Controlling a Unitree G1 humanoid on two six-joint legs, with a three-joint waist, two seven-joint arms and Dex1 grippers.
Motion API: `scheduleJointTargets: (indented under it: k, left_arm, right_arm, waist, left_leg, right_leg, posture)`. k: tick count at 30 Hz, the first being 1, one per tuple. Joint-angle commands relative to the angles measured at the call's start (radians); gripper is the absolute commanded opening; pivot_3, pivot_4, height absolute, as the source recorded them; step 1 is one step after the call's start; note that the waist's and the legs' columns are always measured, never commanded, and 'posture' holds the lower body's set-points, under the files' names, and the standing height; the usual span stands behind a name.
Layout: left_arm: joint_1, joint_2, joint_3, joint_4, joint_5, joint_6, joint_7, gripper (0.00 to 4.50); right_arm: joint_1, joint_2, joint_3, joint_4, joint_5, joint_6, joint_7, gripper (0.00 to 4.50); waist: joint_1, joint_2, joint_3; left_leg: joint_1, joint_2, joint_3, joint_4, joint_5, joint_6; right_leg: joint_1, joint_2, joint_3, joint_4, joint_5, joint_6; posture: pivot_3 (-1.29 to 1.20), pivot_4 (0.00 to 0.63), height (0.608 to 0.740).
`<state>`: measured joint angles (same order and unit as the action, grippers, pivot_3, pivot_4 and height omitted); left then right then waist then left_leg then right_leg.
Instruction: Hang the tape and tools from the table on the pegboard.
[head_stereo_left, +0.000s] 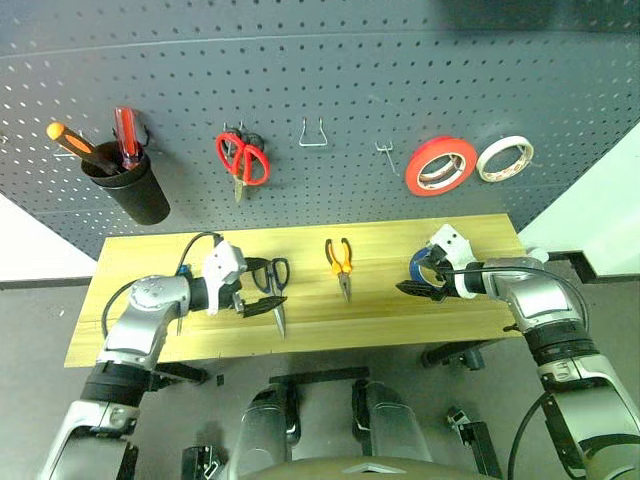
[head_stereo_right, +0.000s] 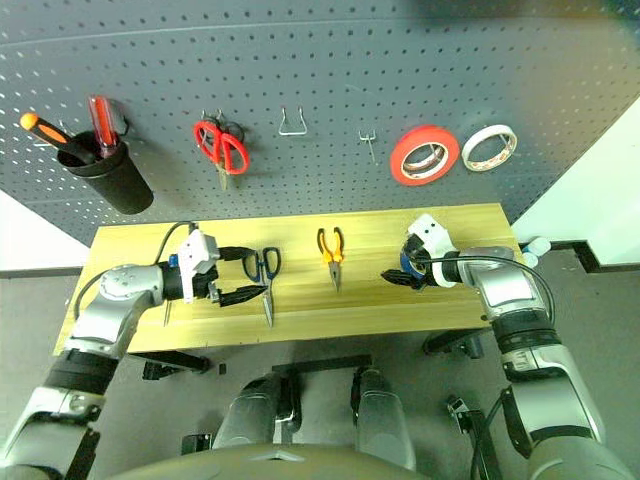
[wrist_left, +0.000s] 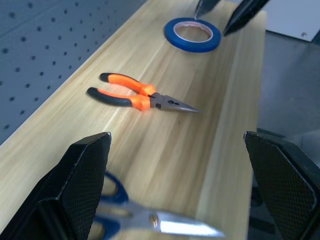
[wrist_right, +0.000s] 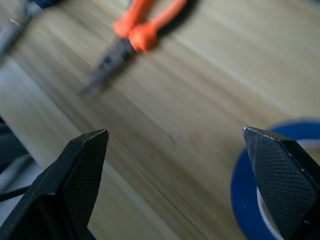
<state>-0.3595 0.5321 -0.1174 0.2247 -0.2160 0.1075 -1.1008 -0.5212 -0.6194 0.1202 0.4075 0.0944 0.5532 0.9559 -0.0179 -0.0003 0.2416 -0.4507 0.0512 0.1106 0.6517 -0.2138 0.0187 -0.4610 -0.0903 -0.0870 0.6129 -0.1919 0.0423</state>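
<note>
Left eye view: a long workbench with a light yellowish wood-plank top (head_stereo_left: 390, 235) stands before a large dark grey pegboard (head_stereo_left: 330, 90) perforated with a regular grid of small holes. Lying on the planks, from the robot's left to its right, are the dark-handled scissors with silver blades (head_stereo_left: 274, 285), the orange-and-black-handled needle-nose pliers (head_stereo_left: 341, 262) near the middle, and the flat ring-shaped roll of blue tape (head_stereo_left: 420, 266), all three flat on the wood and well apart from one another. The left gripper (head_stereo_left: 262, 286) hangs over the scissors with its two black fingers spread wide and holding nothing; the left wrist view shows the scissor blades (wrist_left: 185, 225) between those fingers (wrist_left: 85, 175) (whether they touch cannot be told). The right gripper (head_stereo_left: 418, 280) is at the blue tape, its fingers likewise spread apart and empty; the right wrist view shows one finger (wrist_right: 280, 175) over the tape's rim (wrist_right: 245, 200) and the other clear of it over bare wood. Already hung on the pegboard are red-handled scissors (head_stereo_left: 243, 160), a red tape roll (head_stereo_left: 440, 166), a cream-white tape roll (head_stereo_left: 504, 158) and a black cup (head_stereo_left: 132, 186) holding orange- and red-handled screwdrivers (head_stereo_left: 100, 145); bare metal hooks (head_stereo_left: 315, 133) stand between the red scissors and the red roll.
</note>
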Motion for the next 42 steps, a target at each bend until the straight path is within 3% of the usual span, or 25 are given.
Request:
scheduleJointTargets:
  k: [1, 10, 24, 36, 42]
  left_arm:
    - [-0.068, -0.024, -0.036, 0.034, 0.040, 0.003, 0.018, 4.46]
    - [-0.224, -0.105, -0.120, 0.090, 0.105, 0.069, 0.043, 4.46]
    - [-0.221, -0.096, -0.144, -0.024, 0.122, 0.216, 0.062, 4.46]
    - [-0.171, -0.088, -0.123, -0.062, 0.108, 0.241, 0.075, 4.50]
    - [-0.138, -0.079, -0.099, -0.089, 0.076, 0.225, 0.064, 4.50]
  right_arm:
    - [-0.026, -0.038, -0.021, 0.008, -0.012, 0.023, -0.019, 4.50]
    - [-0.113, -0.029, 0.016, 0.164, -0.074, 0.018, -0.070, 4.50]
    - [-0.242, 0.048, 0.135, 0.396, -0.204, -0.058, -0.088, 4.50]
    - [-0.248, 0.054, 0.194, 0.368, -0.259, -0.035, 0.001, 0.72]
    - [-0.228, 0.031, 0.176, 0.291, -0.240, -0.015, 0.044, 0.66]
  waist:
    - [-0.001, -0.002, 0.017]
    - [-0.006, -0.007, 0.061]
    - [-0.027, -0.010, 0.076]
    - [-0.026, -0.010, 0.076]
    - [-0.026, -0.010, 0.076]
  left_leg:
    - [0.000, 0.000, 0.000, 0.000, 0.000, 0.000]
    - [-0.001, 0.000, 0.001, 0.002, 0.000, 0.000]
    - [0.000, 0.000, 0.001, 0.003, 0.001, 0.000]
    - [0.000, 0.000, 0.001, 0.002, 0.001, -0.001]
    - [0.000, 0.000, 0.001, 0.001, 0.001, -0.001]
  right_leg:
    - [0.000, 0.000, 0.000, 0.001, 0.000, 0.000]
    - [-0.001, 0.001, 0.000, 0.003, -0.001, 0.002]
    - [-0.001, 0.001, 0.000, 0.008, -0.002, 0.011]
    - [-0.001, 0.001, 0.000, 0.008, -0.003, 0.008]
    - [-0.001, 0.001, 0.000, 0.008, -0.002, 0.008]
  posture:
    - [-0.12, 0.325, 0.731]
    - [-0.13, 0.354, 0.731]
    - [-0.09, 0.350, 0.731]
    - [-0.08, 0.340, 0.731]
    - [-0.08, 0.317, 0.731]
